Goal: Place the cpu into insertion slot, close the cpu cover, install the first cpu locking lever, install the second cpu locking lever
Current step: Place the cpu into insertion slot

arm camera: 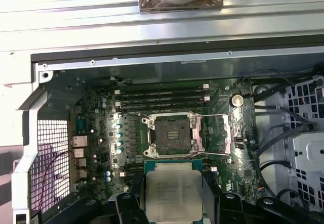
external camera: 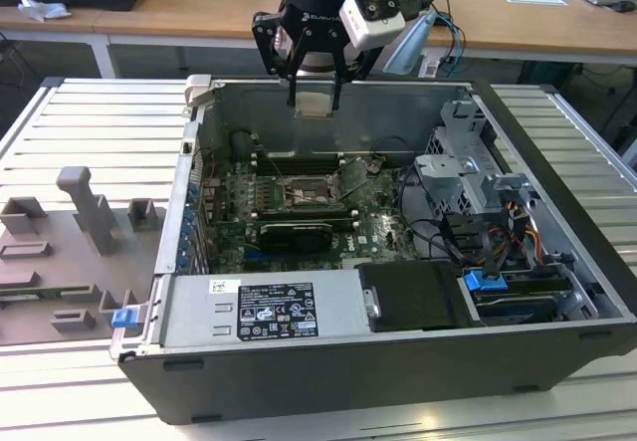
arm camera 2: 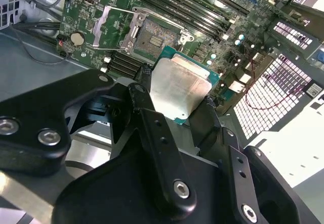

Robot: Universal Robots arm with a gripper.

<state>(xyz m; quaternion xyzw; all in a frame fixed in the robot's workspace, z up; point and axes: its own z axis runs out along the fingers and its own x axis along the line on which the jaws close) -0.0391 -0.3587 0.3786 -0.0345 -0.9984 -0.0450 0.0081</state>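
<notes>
My gripper point(external camera: 316, 91) hangs above the open computer case, over its back wall, shut on the cpu point(external camera: 316, 103). In both wrist views the cpu point(arm camera 2: 178, 88) point(arm camera: 173, 196) shows its pale metal face, held by its edges between the black fingers point(arm camera 2: 143, 80). The insertion slot point(external camera: 317, 194) point(arm camera 2: 152, 38) point(arm camera: 169, 135) lies bare on the green motherboard, well below the chip. The cpu cover point(arm camera: 236, 130) point(arm camera 2: 126, 34) is swung open beside the socket, and its wire levers point(arm camera: 215, 116) are lifted clear.
The case's metal walls point(external camera: 328, 93) ring the motherboard. A drive cage point(external camera: 468, 177) and cables point(external camera: 468, 242) stand at the exterior view's right, the power supply point(external camera: 264, 307) in front. Memory slots point(arm camera: 162, 97) run beside the socket. A grey fixture tray point(external camera: 70, 252) lies outside the case.
</notes>
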